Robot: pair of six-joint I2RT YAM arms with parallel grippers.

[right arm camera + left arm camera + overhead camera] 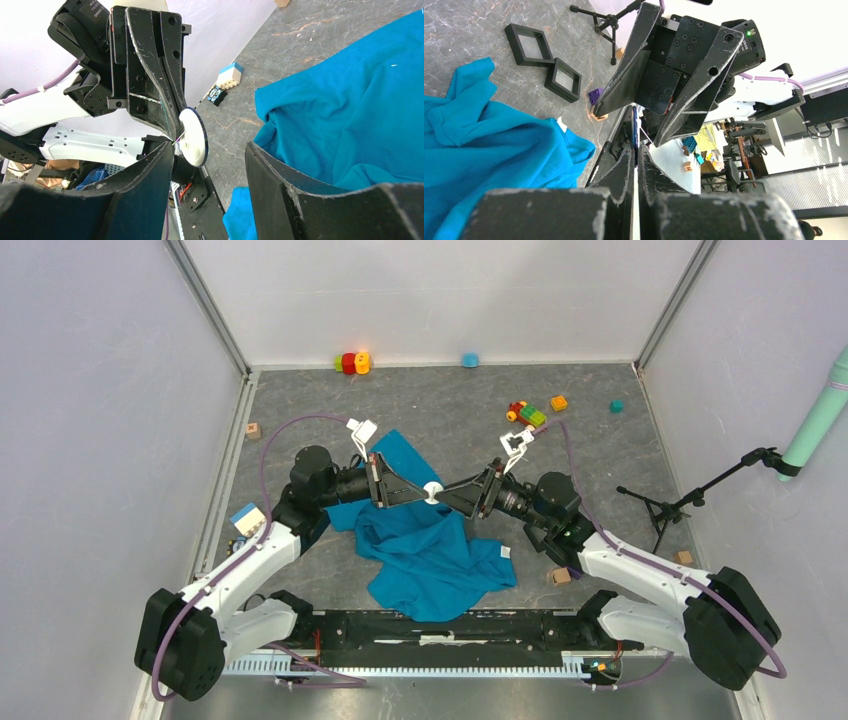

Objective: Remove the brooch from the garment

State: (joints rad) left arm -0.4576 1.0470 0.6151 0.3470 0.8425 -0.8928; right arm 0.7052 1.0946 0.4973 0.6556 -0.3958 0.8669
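Note:
The brooch is a small round disc with a pale back, held above the teal garment, clear of the cloth. My left gripper is shut on it. In the left wrist view the brooch shows edge-on as a thin dark sliver between the closed fingertips of that gripper. My right gripper faces it tip to tip. In the right wrist view it is open, and the brooch sits by its left finger. The garment lies crumpled below.
Two black square frames lie on the grey table past the garment. A small tripod stand is at the right. Toy blocks lie at the back, a wooden cube near the right arm, a blue-white block at the left.

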